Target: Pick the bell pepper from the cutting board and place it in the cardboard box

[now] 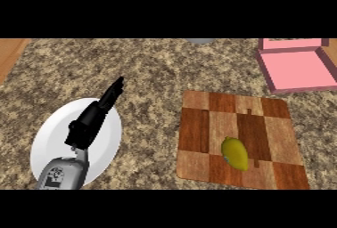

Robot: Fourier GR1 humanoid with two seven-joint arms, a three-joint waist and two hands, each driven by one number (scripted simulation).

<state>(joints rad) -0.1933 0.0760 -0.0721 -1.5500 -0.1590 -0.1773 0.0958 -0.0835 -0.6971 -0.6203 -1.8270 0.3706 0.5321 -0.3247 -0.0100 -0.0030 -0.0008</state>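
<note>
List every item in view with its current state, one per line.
Yellow bell pepper: lying on the board, untouched.
Checkered wooden cutting board: flat on the counter, holding the pepper.
Pink cardboard box: open, lid up.
White round plate: bare, beneath the left arm.
Left hand: open, fingers straight.
Right hand: out of view.

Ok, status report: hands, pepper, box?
Left hand open over white plate. Right hand out of view. Yellow bell pepper on cutting board, untouched. Pink box open, path clear.
</note>
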